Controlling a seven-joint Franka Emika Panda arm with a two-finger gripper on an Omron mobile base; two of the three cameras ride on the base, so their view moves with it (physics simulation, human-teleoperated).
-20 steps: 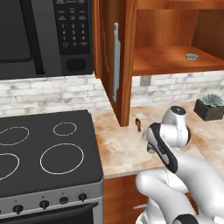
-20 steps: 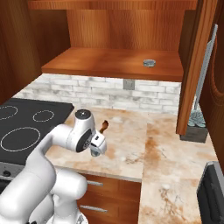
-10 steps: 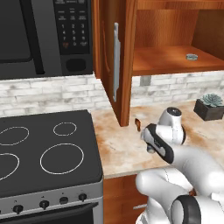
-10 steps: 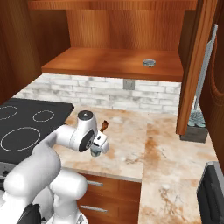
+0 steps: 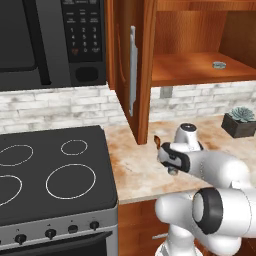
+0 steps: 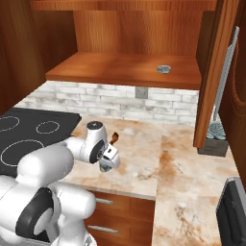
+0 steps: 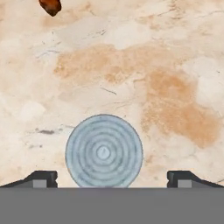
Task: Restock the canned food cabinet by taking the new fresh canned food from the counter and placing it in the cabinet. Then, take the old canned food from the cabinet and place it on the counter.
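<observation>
From the hand view we're looking straight down on the new fresh canned food (image 7: 104,151), so all that shows is its ringed silvery-blue top; the label and sides are hidden, and its lower edge is cut off by the bottom of the picture. In both base views the can is partly blocked by the arm's own gripper, but it can be picked out there. The can stands upright on the desk (image 7: 131,65), long axis vertical, pointing straight up at the camera. A small reddish-brown bit (image 7: 50,6) lies on the desk at the top left, cut by the frame; what it is, hard to say.

The gripper (image 7: 111,178) hovers over the can with the jaws spread as wide as they go, gripping nothing. The can sits between the two fingertips (image 7: 41,177), a shade nearer the left one, with clear stone on either side: no contact.

Up in the cabinet (image 6: 120,72), door swung open, the old canned food (image 6: 164,69) lies flat on the shelf, well apart from the arm.
</observation>
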